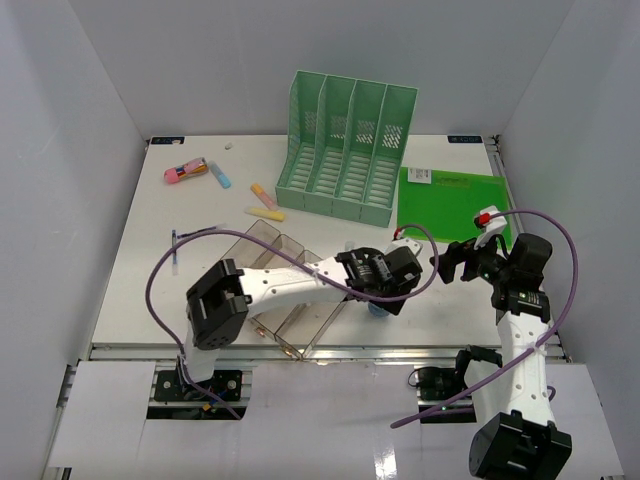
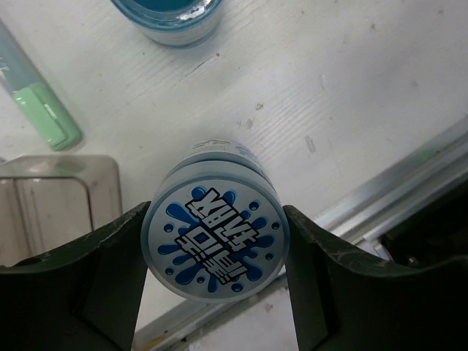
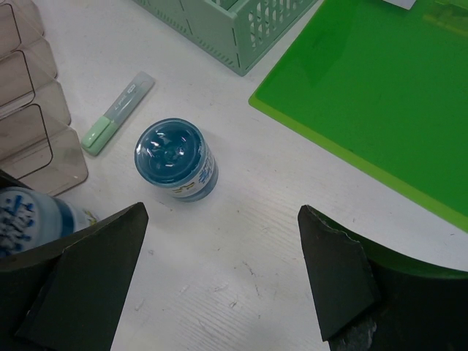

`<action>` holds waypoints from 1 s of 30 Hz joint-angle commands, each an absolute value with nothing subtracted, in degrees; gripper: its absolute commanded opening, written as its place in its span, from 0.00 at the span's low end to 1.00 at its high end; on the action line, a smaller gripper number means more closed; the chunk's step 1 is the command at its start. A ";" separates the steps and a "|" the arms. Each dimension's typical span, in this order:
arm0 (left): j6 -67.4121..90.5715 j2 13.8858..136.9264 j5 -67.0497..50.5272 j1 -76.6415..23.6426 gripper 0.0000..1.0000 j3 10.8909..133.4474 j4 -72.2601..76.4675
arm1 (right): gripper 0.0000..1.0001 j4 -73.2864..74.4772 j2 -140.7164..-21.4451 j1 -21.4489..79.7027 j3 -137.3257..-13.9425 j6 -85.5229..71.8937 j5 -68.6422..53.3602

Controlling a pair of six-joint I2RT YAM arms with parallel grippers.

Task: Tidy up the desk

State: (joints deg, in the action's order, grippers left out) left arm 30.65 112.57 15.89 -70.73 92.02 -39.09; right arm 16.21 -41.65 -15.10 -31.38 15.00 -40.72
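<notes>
My left gripper (image 2: pixel 213 281) clasps the small round blue-and-white tub (image 2: pixel 212 245), light and slick I judge, by its sides near the front rail (image 2: pixel 398 189) of the stiff flat white desk (image 2: pixel 351 88); my right gripper (image 3: pixel 219 289) gapes wide.

desk (image 1: pixel 140 215) | green file rack (image 1: pixel 345 150) | green folder (image 1: pixel 455 200) | clear tray (image 1: pixel 265 240) | 2 blue jars (image 3: pixel 175 159) | green highlighter (image 3: pixel 117 113) | loose markers (image 1: pixel 265 213) far-left

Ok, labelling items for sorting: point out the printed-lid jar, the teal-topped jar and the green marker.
printed-lid jar (image 2: pixel 213 243), left wrist view, centre of its lid.
teal-topped jar (image 3: pixel 174 151), right wrist view, middle of its top.
green marker (image 3: pixel 118 112), right wrist view, mid-barrel.
</notes>
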 commanded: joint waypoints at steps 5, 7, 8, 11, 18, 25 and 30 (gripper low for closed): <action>34.42 87.28 19.58 -70.93 0.05 82.52 -38.66 | 0.90 15.39 -40.96 -15.56 -32.95 14.68 -42.45; 35.55 83.64 21.00 -70.75 0.05 79.02 -40.52 | 0.90 15.47 -41.00 -15.60 -32.87 14.72 -42.54; 36.23 81.93 21.68 -70.40 0.05 77.77 -41.69 | 0.90 15.47 -41.04 -15.64 -32.85 14.76 -42.60; 37.81 76.95 22.76 -68.71 0.05 72.76 -44.19 | 0.90 15.47 -41.04 -15.64 -32.81 14.77 -42.66; 40.33 68.71 21.37 -63.21 0.04 59.93 -45.59 | 0.90 15.39 -41.21 -15.73 -32.61 15.02 -43.32; 40.04 68.35 18.61 -62.49 0.05 56.65 -42.67 | 0.90 15.47 -41.73 -15.73 -32.52 15.28 -43.24; 39.53 68.35 17.90 -62.49 0.05 56.78 -41.45 | 0.90 15.39 -41.93 -15.73 -32.43 15.29 -43.15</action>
State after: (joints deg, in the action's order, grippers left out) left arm 39.46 70.63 18.67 -62.63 56.38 -44.80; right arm 16.23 -41.74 -15.42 -31.35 15.09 -42.19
